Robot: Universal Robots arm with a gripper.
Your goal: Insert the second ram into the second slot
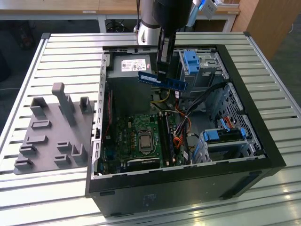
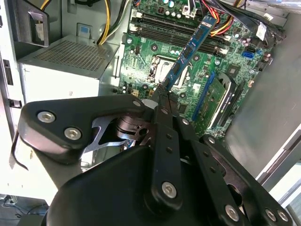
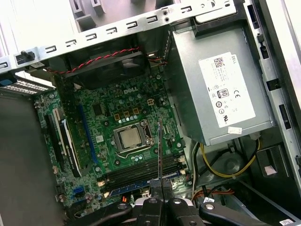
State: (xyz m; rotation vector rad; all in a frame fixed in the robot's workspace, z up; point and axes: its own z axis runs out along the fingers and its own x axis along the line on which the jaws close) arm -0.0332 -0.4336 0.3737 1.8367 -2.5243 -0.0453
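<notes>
My gripper (image 1: 162, 71) hangs above the open computer case (image 1: 263, 155), shut on the second ram (image 1: 162, 81), a long blue stick held level and on edge over the power supply side. In the second wrist view the second ram (image 2: 190, 49) reaches out from the fingertips (image 2: 161, 96) toward the green motherboard (image 2: 221, 70). It appears edge-on as a thin line (image 3: 160, 150) in the first wrist view, above the gripper (image 3: 160, 188). The dark memory slots (image 1: 165, 134) lie beside the processor socket (image 1: 145, 141). A blue strip (image 3: 141, 185) sits along one slot.
A grey power supply (image 1: 134, 66) fills the case's far corner. Blue-tabbed drive cages (image 1: 190, 61) and loose cables (image 1: 181, 122) crowd the exterior view's right side. A grey parts fixture (image 1: 51, 136) lies on the slatted table at the exterior view's left.
</notes>
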